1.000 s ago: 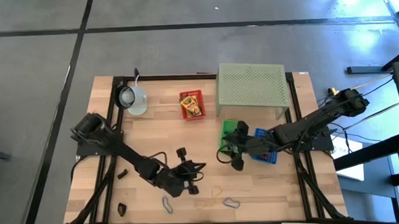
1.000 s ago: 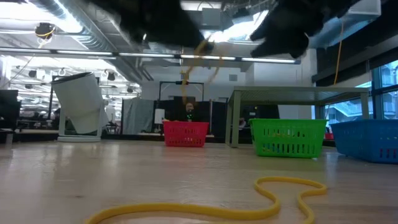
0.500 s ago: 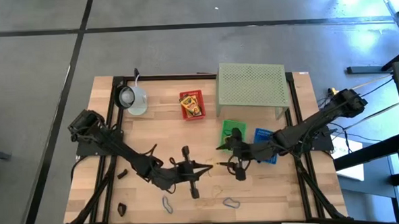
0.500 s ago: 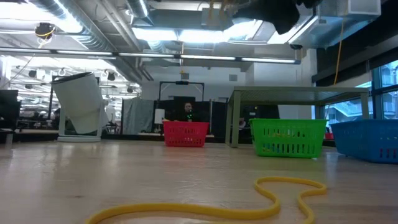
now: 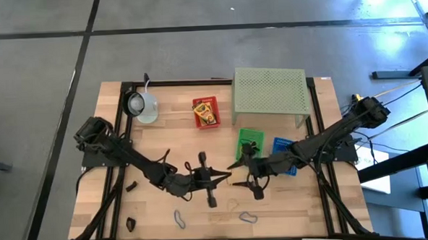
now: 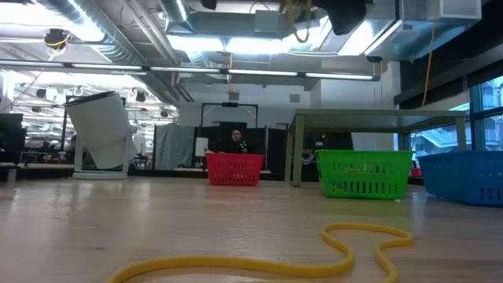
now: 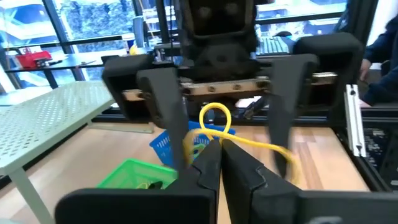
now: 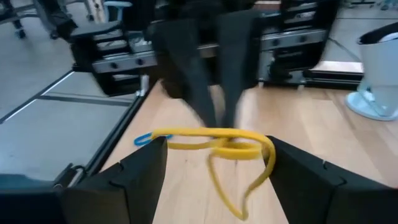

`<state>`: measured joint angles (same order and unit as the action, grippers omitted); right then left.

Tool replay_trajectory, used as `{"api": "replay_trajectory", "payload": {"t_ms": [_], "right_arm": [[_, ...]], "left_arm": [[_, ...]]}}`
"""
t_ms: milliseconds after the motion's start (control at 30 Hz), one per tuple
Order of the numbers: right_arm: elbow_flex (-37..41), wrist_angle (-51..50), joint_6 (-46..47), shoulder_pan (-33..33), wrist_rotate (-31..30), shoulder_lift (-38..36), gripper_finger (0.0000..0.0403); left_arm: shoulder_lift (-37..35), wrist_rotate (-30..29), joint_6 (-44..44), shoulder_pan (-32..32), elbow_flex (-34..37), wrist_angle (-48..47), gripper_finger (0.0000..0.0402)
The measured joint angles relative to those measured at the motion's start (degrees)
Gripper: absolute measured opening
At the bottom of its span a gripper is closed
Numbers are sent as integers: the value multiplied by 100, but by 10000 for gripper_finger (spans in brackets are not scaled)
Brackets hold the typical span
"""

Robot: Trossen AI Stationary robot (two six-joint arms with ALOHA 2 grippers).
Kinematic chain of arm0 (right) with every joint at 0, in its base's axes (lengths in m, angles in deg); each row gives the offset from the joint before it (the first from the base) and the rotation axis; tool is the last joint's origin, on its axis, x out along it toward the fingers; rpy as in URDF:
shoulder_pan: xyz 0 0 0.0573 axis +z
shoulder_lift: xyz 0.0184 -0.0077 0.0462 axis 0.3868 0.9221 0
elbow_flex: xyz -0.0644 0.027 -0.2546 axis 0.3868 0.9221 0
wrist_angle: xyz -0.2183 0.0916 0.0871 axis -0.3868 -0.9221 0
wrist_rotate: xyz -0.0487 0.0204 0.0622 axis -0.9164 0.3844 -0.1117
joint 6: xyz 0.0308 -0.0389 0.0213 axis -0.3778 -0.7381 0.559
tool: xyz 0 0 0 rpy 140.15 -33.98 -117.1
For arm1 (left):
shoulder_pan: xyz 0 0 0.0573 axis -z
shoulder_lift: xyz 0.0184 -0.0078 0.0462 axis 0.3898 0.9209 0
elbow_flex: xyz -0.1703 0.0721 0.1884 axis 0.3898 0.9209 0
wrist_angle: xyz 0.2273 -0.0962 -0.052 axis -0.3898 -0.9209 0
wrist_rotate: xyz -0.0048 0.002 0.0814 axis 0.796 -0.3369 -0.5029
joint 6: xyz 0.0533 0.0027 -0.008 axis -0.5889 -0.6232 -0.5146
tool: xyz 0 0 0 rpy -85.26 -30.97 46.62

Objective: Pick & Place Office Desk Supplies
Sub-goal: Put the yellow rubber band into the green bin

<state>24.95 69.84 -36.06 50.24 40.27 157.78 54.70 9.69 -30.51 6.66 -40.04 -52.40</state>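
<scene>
Above the table's near middle, my left gripper (image 5: 227, 179) (image 7: 221, 154) is shut on a yellow rubber band (image 7: 214, 121) (image 8: 217, 142). Facing it from the right, my right gripper (image 5: 237, 170) (image 8: 217, 150) is open, a finger on either side of that band; whether they touch it I cannot tell. Another yellow band (image 6: 346, 237) lies flat on the table. A blue loop (image 5: 181, 220), a further loop (image 5: 247, 217) and dark clips (image 5: 130, 187) (image 5: 130, 223) lie near the front edge. The yellow printed box (image 5: 206, 111) sits in a red basket. My left gripper pinches the yellow band (image 7: 213, 138) between its two fingertips (image 8: 214, 99). The fingers reach in level from the table's left. The band is lifted clear of the table. One loop stands up beyond the tips and the rest droops slack below (image 8: 239, 193).
A pale green perforated stand (image 5: 269, 90) fills the back right, with a green basket (image 5: 249, 140) and a blue basket (image 5: 284, 147) in front of it. A pale mug-like object (image 5: 142, 105) stands at the back left. The two arms meet over the near middle.
My left gripper has risen with the yellow band, tipped up to level and gone a little toward the table's right. My right gripper has tipped up too and come toward the left gripper, its fingers now flanking the band. The band has been lifted well clear of the table.
</scene>
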Motion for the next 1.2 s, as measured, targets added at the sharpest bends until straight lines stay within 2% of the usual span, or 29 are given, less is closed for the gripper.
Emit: {"api": "replay_trajectory", "payload": {"t_ms": [433, 600, 800, 1133, 1200], "right_arm": [[2, -4, 6, -4, -36, 0, 265], [2, -1, 94, -4, -36, 0, 245], [2, 1, 284, -4, -11, 0, 186], [7, -6, 518, -15, 32, 0, 28], [7, -6, 517, -15, 29, 0, 8]], "left_arm": [[2, 35, 0, -275, -7, 21, 7], [7, 35, -183, -267, -7, 49, 7], [11, 34, -279, -266, -7, 198, 8], [11, 3, -400, -275, -7, 281, 8], [11, 19, -400, -273, -7, 279, 8]]}}
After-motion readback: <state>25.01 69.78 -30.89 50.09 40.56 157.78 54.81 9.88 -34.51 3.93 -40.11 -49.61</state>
